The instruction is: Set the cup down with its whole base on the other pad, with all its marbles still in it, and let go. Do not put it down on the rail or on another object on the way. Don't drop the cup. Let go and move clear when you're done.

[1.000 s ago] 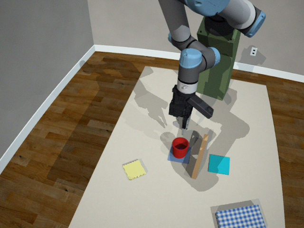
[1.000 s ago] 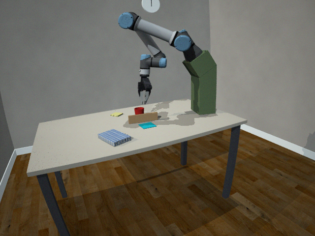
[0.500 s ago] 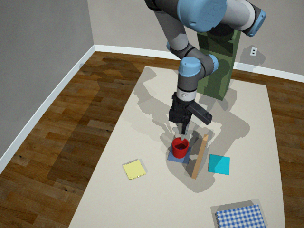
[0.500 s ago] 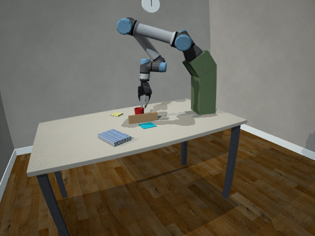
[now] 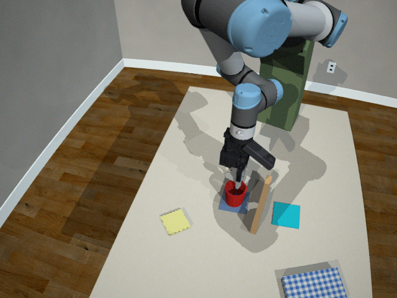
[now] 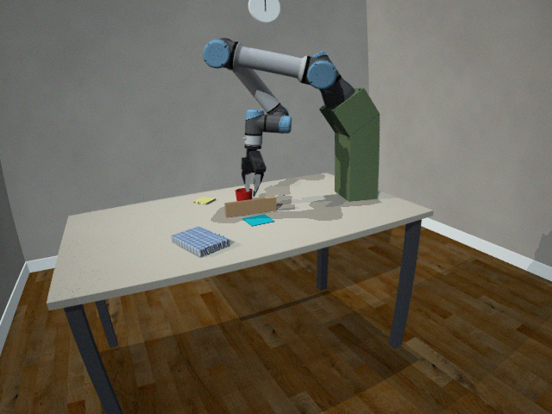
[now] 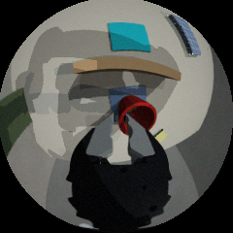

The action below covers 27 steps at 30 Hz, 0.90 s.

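The red cup [image 5: 235, 193] stands upright on a dark blue pad [image 5: 233, 205] left of the wooden rail [image 5: 260, 204]. Something dark shows inside the cup; I cannot make out single marbles. The cyan pad [image 5: 286, 215] lies flat on the other side of the rail. My gripper [image 5: 238, 180] points straight down at the cup's far rim, fingers a narrow gap apart and holding nothing. In the wrist view the fingertips are at the rim of the cup [image 7: 137, 115], with the rail [image 7: 126, 67] and cyan pad [image 7: 128, 37] beyond. The side view shows the cup [image 6: 242, 194] behind the rail [image 6: 250, 206].
A yellow pad [image 5: 175, 221] lies to the left of the cup. A blue checkered box [image 5: 314, 284] sits near the table's front edge. The green pedestal [image 5: 285, 86] holding the arm stands at the back of the table.
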Available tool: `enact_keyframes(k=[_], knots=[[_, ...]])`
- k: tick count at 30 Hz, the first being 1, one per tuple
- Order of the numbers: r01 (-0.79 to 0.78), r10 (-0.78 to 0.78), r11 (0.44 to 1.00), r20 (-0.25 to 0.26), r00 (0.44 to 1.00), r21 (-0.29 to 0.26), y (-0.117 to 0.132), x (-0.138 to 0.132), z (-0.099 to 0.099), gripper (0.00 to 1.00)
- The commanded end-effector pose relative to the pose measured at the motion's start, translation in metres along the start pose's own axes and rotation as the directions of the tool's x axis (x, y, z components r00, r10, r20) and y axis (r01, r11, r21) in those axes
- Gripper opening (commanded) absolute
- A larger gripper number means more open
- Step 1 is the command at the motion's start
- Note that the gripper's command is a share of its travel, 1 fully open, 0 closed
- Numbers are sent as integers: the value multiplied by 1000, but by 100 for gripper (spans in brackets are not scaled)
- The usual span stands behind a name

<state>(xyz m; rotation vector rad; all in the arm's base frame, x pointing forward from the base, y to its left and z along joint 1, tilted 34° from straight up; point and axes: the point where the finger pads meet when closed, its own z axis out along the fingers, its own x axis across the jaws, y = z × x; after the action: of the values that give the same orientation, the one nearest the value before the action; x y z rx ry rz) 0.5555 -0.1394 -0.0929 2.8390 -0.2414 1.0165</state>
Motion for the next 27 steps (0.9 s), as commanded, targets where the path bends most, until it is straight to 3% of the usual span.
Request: enact_keyframes(k=[1,27], knots=[[0,0,1000,-4,1000,-2,1,2,2,11],[0,0,1000,-3,1000,-2,1,2,1,9]])
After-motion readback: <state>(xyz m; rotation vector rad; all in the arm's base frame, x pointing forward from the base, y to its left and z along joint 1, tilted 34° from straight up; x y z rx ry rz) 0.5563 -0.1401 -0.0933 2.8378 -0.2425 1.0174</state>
